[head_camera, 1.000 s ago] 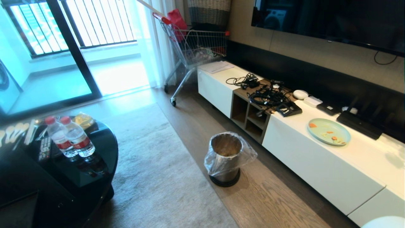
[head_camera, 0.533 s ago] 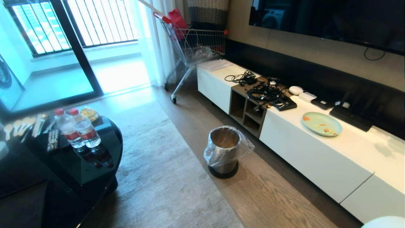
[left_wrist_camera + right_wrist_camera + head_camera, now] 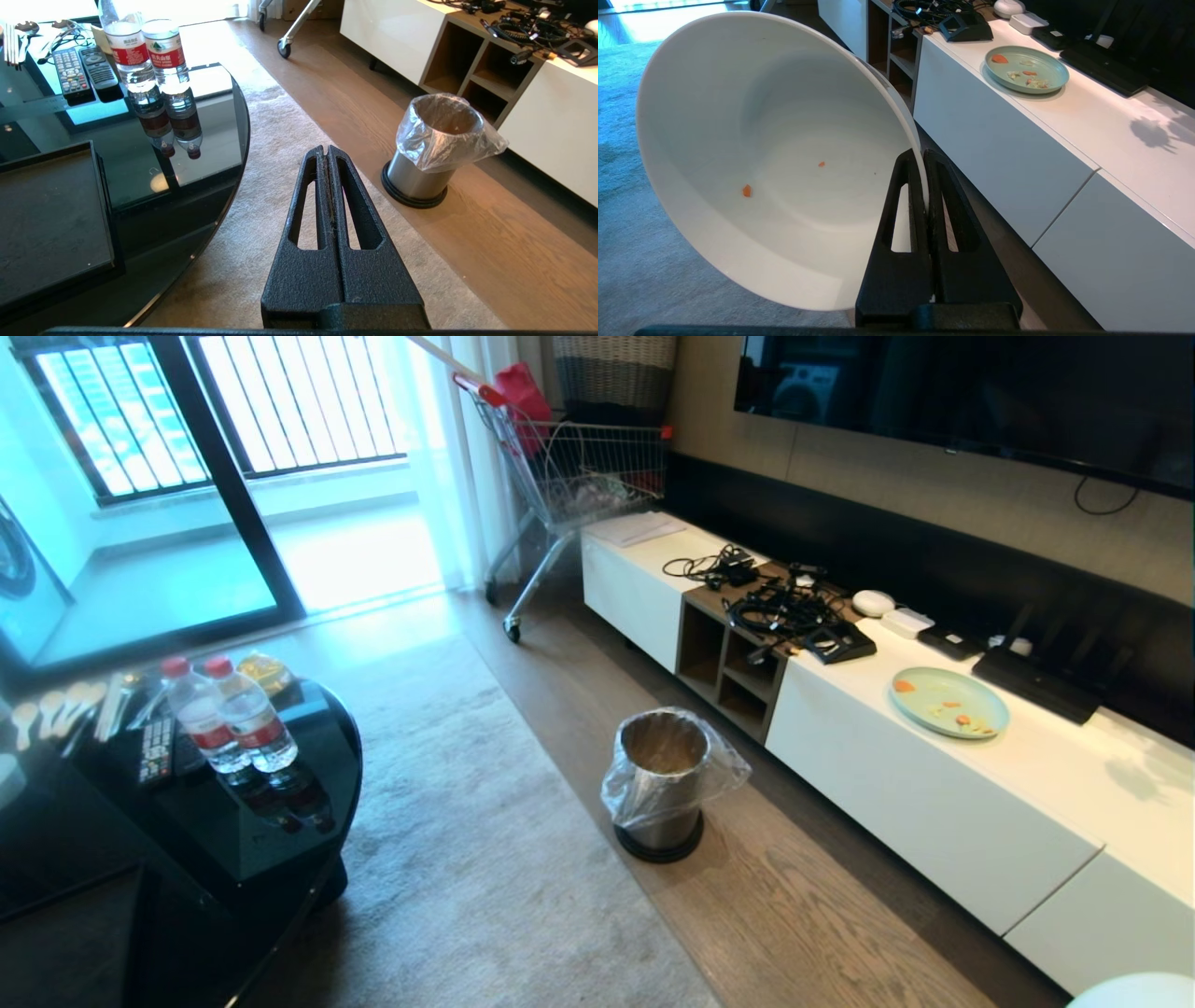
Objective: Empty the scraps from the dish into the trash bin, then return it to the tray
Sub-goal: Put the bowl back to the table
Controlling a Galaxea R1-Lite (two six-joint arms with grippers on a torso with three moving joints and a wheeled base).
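My right gripper point(image 3: 920, 156) is shut on the rim of the dish point(image 3: 775, 140), a glossy white bowl held tilted on its side. Of the scraps, only two tiny orange specks point(image 3: 746, 190) show, stuck to the dish's inside. The trash bin point(image 3: 665, 784), shiny metal lined with a clear bag, stands on the wood floor before the white cabinet. It also appears in the left wrist view as the trash bin point(image 3: 434, 149). The black tray point(image 3: 46, 219) lies bare on the dark glass table. My left gripper point(image 3: 325, 150) hangs shut and empty over the carpet.
A pale teal plate point(image 3: 948, 702) with food bits sits on the long white cabinet point(image 3: 934, 803), beside cables and small devices. Two water bottles point(image 3: 229, 728) and remotes point(image 3: 70, 74) are on the glass table point(image 3: 205, 116). A shopping cart point(image 3: 579, 476) stands at the back.
The whole head view shifted slightly at first, which is camera motion, then held still. None of the things or arms visibly moved.
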